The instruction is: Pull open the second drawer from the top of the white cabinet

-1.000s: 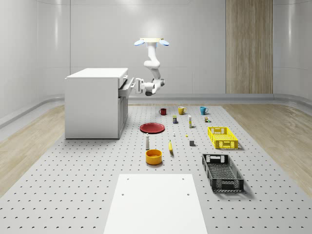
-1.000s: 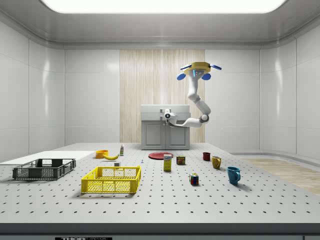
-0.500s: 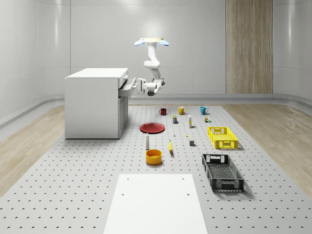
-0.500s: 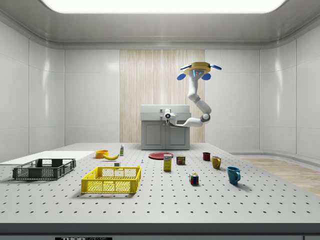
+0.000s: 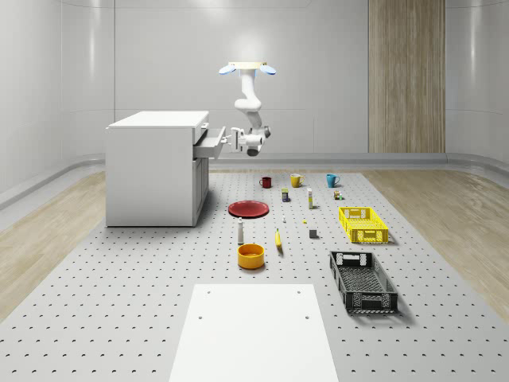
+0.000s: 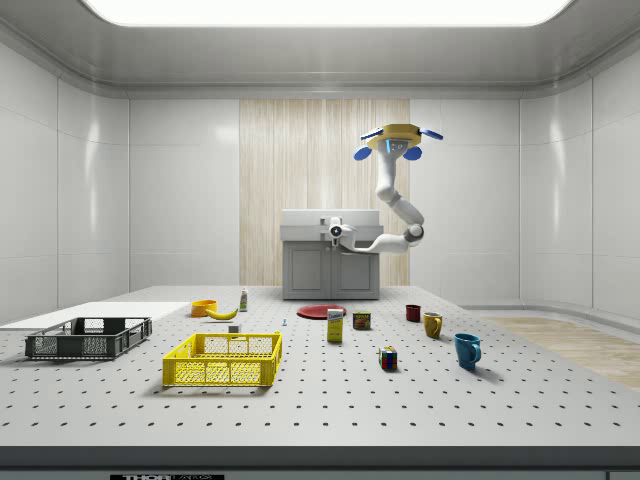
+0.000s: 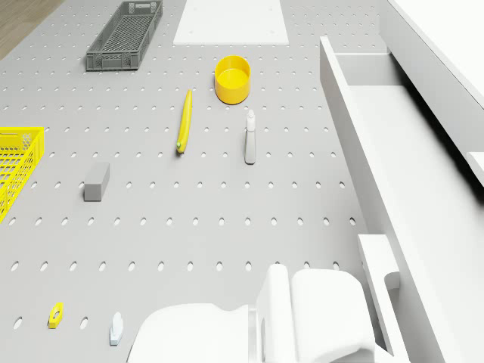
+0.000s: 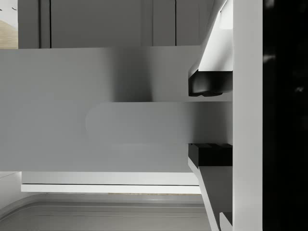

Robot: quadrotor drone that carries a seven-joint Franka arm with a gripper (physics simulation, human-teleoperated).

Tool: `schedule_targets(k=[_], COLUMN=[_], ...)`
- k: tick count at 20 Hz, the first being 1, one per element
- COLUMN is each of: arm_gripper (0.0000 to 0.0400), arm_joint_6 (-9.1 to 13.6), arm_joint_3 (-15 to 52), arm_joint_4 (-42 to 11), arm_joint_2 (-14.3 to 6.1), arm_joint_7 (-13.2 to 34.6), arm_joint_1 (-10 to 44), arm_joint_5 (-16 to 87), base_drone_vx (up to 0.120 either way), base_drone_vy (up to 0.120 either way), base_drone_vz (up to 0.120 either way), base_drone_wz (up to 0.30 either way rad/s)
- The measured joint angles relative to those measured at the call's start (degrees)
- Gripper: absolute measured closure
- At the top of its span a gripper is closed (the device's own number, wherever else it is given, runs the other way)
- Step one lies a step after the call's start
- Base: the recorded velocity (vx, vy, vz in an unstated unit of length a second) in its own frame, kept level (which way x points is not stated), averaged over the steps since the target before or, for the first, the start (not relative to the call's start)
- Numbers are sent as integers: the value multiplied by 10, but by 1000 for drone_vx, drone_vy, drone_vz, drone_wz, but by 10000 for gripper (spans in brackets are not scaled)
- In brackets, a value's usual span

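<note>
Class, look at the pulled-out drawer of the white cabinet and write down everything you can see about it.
The white drawer stands partly pulled out of the box-shaped white cabinet, on the side facing the floating drone. It looks smooth, painted and matt. From the drone view its open tray has thin upright walls and a flat bare floor. A pale bar handle lies across its front, and the arm's two-finger gripper has its dark pads on either side of that bar.

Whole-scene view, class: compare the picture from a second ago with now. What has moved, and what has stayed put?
The gripper has drawn away from the white cabinet, toward the view's right, pulling the drawer further out by its handle. The drone hovers as before; the table items are unchanged.
</note>
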State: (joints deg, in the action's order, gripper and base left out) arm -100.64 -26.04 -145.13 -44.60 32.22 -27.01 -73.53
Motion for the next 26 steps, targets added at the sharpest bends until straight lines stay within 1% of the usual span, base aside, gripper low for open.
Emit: schedule_targets(k=[5, 6, 9, 11, 13, 16, 23, 26], arm_gripper=[273, 280, 193, 157, 134, 116, 103, 101], arm_joint_6=[26, 32, 44, 48, 51, 52, 46, 42], arm_joint_3=[-39, -47, -67, -78, -86, -95, -108, -111], arm_joint_4=[7, 9, 15, 18, 20, 22, 23, 23], arm_joint_2=[-7, -8, -10, -12, -13, -16, -23, -26], arm_joint_7=[3, 4, 7, 8, 9, 11, 15, 17], arm_joint_1=[4, 4, 3, 1, -2, -7, -20, -26], arm_joint_5=[35, 41, 57, 65, 71, 78, 88, 92], base_drone_vx=[0, 0, 0, 0, 0, 0, 0, 0], base_drone_vy=[0, 0, 0, 40, 120, 120, 120, 13], base_drone_vz=[0, 0, 0, 0, 0, 0, 0, 0], base_drone_wz=[0, 0, 0, 0, 0, 0, 0, 0])
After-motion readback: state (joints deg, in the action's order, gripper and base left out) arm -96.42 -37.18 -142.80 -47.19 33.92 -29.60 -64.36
